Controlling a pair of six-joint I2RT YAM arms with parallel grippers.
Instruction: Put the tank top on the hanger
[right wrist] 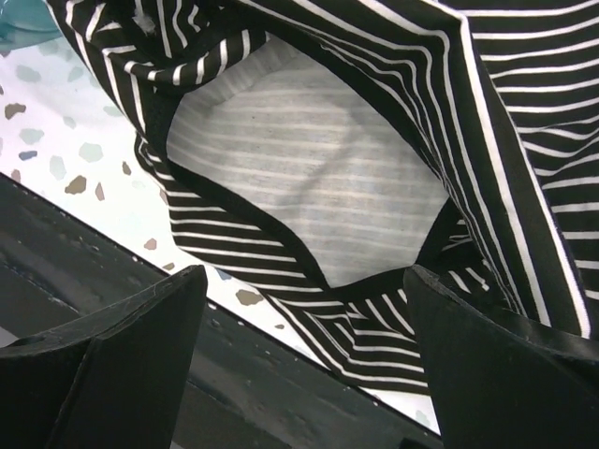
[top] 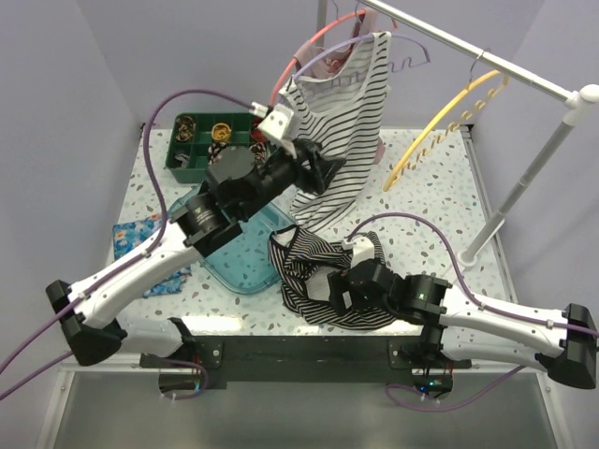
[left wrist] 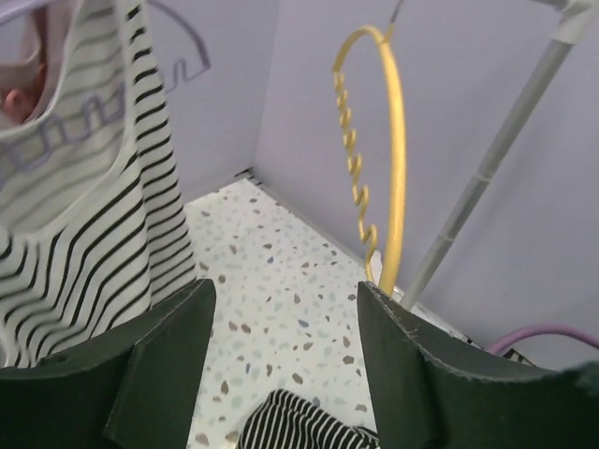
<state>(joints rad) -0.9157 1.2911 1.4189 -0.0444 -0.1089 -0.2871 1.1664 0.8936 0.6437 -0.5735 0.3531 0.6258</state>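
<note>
At the left edge of the desk (top: 421,206) lies a blue patterned cloth (top: 136,238). Behind it is a green organiser (top: 187,159), its contents too small to make out, and a teal tray (top: 239,253) sits nearer the middle. The left gripper (left wrist: 284,292) is raised beside a white striped top (top: 346,112) hanging from the rail (top: 468,47). Its fingers are spread, with nothing between them.

The tank top (top: 304,267) lies crumpled at the near edge of the desk, right of the teal tray and partly under the right arm. The right gripper (right wrist: 304,276) hovers just over it, jaws wide and pinching nothing. Its wrist view looks into a bound opening with the paler inner side showing through.

The fabric looks light, limp and stretchy. It will likely sag and fold on itself when lifted, so the firmer bound edge at a strap or the neckline seems the best place to hold. Whether that opening is the neck or an armhole I cannot tell, and the hem is hidden.

To the right, the hanger (top: 445,122) hangs bare from the rail, well apart from the tank top. Its hook is hard to make out against the rail.
</note>
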